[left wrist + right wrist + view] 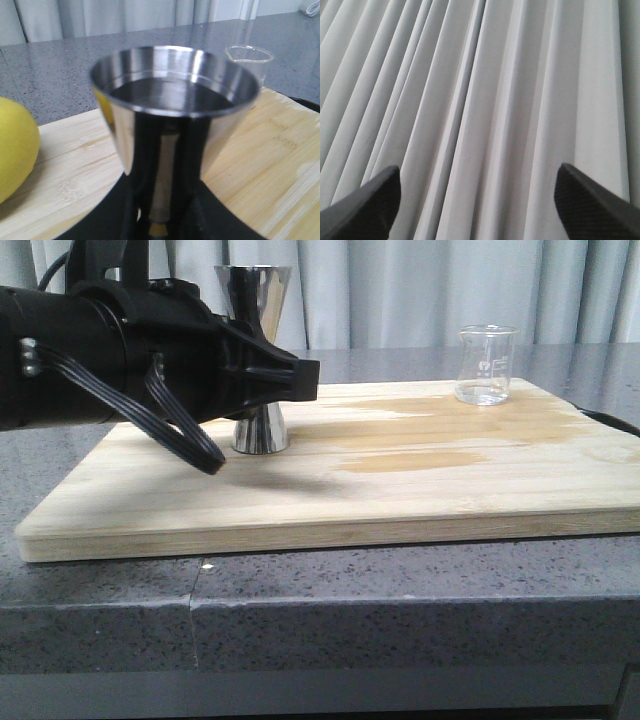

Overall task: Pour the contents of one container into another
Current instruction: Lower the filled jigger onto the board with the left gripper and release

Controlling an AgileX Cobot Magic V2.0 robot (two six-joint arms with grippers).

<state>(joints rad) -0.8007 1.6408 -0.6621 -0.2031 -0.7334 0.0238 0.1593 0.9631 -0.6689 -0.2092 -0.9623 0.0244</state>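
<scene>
Grey curtains hang behind a speckled stone counter, and on it lies 1 wooden board (400,490) with darker damp-looking patches.

At the far left my left wrist camera shows 1 lemon (15,150) resting on the board; the front camera cannot see it behind my arm. Next comes my left gripper (285,380), level with the waist of the 1 jigger (258,360), which stands upright on the board. My fingers sit either side of its neck, but whether they are pinching it or only bracketing it I cannot tell. The wrist camera looks down into the top cup, which seems to hold dark liquid, though that may be reflection.

Well apart to the right, near the board's back edge, stands the 1 beaker (486,365), upright, untouched, with a little clear liquid at the bottom.

My right gripper (480,200) is spread wide, empty, facing only curtain.

I judge the step to be the grasp at the jigger. Next I would need a firm, centred grip at the waist, keeping the cup level.
</scene>
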